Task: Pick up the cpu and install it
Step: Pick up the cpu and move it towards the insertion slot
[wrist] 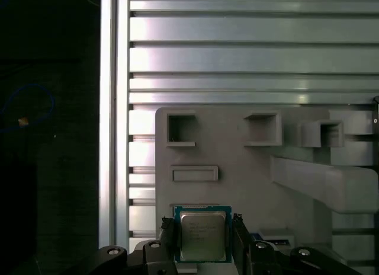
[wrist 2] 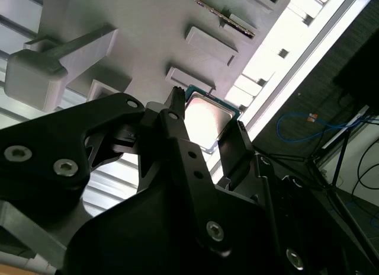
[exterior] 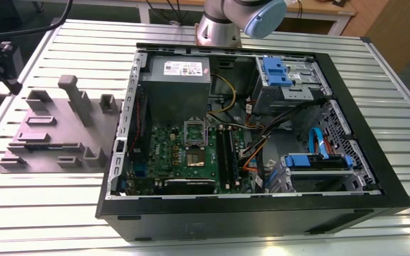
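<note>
In the exterior view the open computer case lies with the arm rising at its twelve o'clock and a grey fixture at its nine o'clock. In the second wrist view the gripper pinches the cpu by two opposite edges, right at that fixture; lifted or not, I can't tell. The first wrist view shows the cpu square between the fingers. Such a thin edge hold could, I reckon, let it tilt or slip and seat crooked.
</note>
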Controlling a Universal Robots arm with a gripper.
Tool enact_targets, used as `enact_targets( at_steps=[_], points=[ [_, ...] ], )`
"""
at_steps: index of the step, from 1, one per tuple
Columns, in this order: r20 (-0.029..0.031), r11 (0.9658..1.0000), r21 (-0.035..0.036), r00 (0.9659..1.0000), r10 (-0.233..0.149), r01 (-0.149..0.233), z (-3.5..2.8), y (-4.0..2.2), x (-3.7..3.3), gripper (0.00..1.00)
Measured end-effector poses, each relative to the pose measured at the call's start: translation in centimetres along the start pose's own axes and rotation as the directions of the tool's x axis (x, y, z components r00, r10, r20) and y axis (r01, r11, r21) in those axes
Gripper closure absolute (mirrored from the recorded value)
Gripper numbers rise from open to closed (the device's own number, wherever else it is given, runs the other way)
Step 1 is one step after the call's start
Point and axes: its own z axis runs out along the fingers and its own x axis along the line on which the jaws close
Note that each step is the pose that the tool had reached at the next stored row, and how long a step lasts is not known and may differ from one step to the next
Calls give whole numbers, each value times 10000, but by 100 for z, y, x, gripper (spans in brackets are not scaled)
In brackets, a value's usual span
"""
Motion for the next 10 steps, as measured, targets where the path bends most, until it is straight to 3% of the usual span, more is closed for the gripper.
enact_targets(
  at_steps=[10],
  points=[
    [1,10000,-1,10000,1,-1,-58,2,-1,53]
  ],
)
